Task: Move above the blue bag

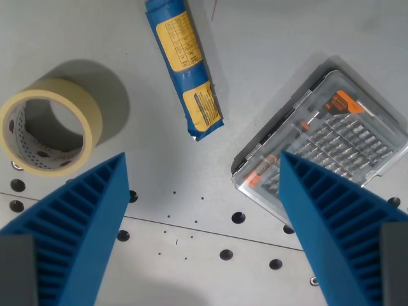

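Note:
The blue bag (185, 67) is a long narrow blue packet with yellow labels. It lies flat on the grey table (268, 38) at the top centre of the wrist view, running from the top edge down to the middle. My gripper (203, 175) is open and empty. Its two blue ribbed fingers (76, 236) fill the lower left and lower right corners. The bag's lower end lies above the gap between the fingers, slightly toward the wrist view's left.
A roll of beige tape (48, 124) stands at the wrist view's left. A clear plastic case of screwdriver bits (331, 137) lies at the right, partly behind the right finger. Rows of holes (238, 217) run across the lower table.

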`<action>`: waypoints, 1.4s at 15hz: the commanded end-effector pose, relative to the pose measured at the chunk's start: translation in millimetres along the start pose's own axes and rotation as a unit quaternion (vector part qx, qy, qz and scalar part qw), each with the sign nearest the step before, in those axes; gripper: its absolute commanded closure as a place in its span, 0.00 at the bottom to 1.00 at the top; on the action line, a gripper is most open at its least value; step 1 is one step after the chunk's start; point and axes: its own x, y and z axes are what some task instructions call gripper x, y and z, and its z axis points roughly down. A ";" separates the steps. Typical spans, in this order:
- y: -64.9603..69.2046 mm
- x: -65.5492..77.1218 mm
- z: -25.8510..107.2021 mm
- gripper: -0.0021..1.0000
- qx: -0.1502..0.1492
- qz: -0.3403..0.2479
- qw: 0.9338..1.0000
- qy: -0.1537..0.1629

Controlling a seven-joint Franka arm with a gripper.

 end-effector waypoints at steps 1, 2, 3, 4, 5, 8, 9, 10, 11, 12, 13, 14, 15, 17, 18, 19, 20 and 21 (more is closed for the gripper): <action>0.0 -0.2 -2.5 0.00 -0.001 0.000 1.000 0.002; 0.0 -0.2 -2.5 0.00 0.000 0.000 1.000 0.002; 0.0 -0.2 -2.5 0.00 0.000 0.000 1.000 0.002; 0.0 -0.2 -2.4 0.00 -0.001 -0.001 1.000 0.002; 0.0 -0.2 -2.2 0.00 -0.001 -0.001 1.000 0.002; -0.2 -0.1 -0.7 0.00 -0.001 -0.006 1.000 0.002; -0.2 0.0 0.2 0.00 -0.001 -0.009 1.000 0.003; -0.3 0.2 1.4 0.00 -0.001 -0.012 1.000 0.003; -0.5 0.3 2.9 0.00 -0.002 -0.016 1.000 0.004; -0.6 0.5 4.7 0.00 -0.002 -0.020 1.000 0.005; -0.7 0.8 6.9 0.00 -0.003 -0.023 1.000 0.006; -0.9 1.0 9.4 0.00 -0.003 -0.027 1.000 0.008; -1.2 1.4 12.2 0.00 -0.004 -0.032 0.999 0.010; -1.8 2.1 18.9 0.00 -0.005 -0.042 0.999 0.014; -2.2 2.4 22.6 0.00 -0.006 -0.047 0.999 0.016; -2.5 2.7 26.4 0.00 -0.007 -0.051 0.999 0.018; -3.0 2.9 30.5 0.00 -0.008 -0.055 0.998 0.020; -3.5 3.1 34.8 0.00 -0.009 -0.061 0.998 0.022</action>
